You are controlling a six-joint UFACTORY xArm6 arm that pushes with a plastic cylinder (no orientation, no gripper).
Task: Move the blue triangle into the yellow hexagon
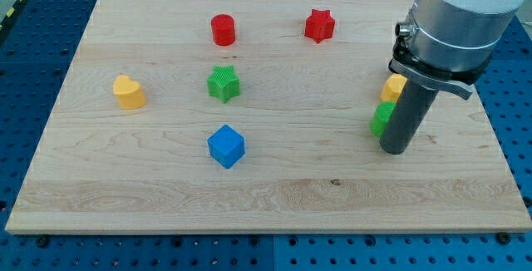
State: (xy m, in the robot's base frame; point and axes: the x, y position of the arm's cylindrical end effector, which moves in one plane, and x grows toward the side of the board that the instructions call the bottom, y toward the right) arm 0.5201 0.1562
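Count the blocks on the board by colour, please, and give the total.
Red: 2, cylinder and star
Green: 2, star and a partly hidden block
Yellow: 2, heart and a partly hidden block
Blue: 1, cube
Total: 7

no readable text, labels, brands, numbers or signs anywhere

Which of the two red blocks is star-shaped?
The red star, toward the view's top, right of the red cylinder, which is round; the star has pointed arms.

A lab bench (blue perforated base) under a wooden board.
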